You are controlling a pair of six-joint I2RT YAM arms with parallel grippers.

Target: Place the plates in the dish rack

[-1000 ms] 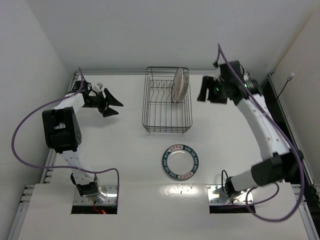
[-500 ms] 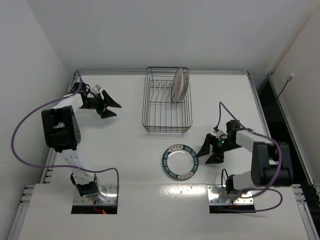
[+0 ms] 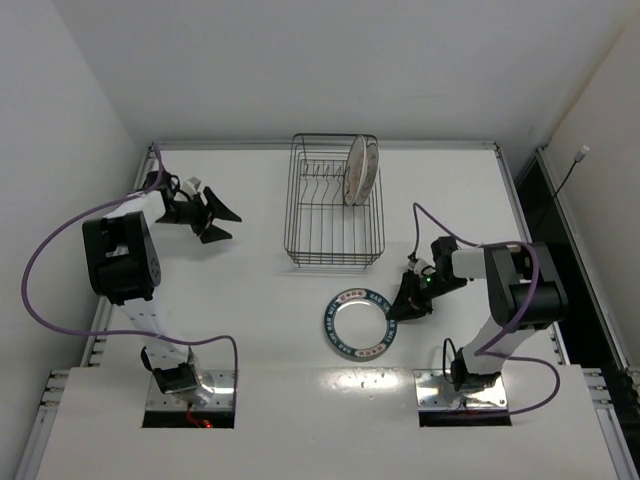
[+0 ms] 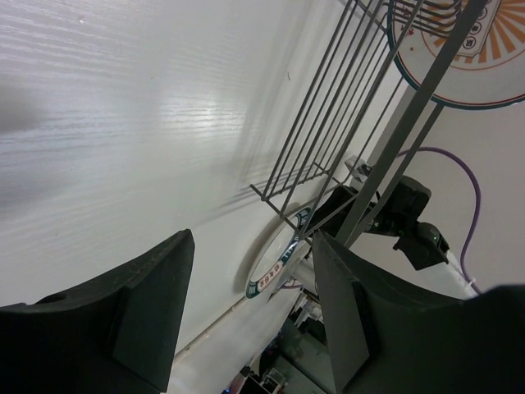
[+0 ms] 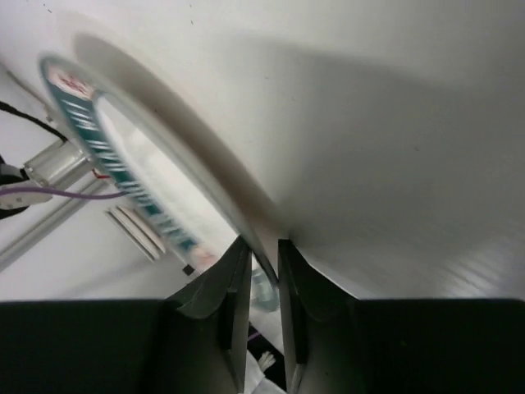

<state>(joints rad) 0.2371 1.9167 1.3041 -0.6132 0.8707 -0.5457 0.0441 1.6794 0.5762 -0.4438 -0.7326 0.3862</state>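
White tabletop (image 3: pixel 250 300) and bare white walls are all the room has, and the action is at the right fingers. The right gripper (image 3: pixel 408 302) is down at table level. Its two dark fingers (image 5: pixel 213 312) are drawn close together, with the edge of the round white plate with a dark blue lettered rim (image 3: pixel 360 322) pinched between them. From those fingertips the plate stretches away flat on the table, most of it lying beyond the grip.

The rectangular dark wire dish rack (image 3: pixel 335 256) stands off to one side of the fingers, near but apart. Two upright plates (image 3: pixel 358 170) sit at its far end. The left gripper (image 3: pixel 215 212) hangs with fingers wide apart on nothing, well away from the rack.

To lift well, I'd want the pinch deep enough on the rim that the plate can't pivot. Then I'd tip it upright and steer it into a free slot between the prongs, clear of the standing plates.
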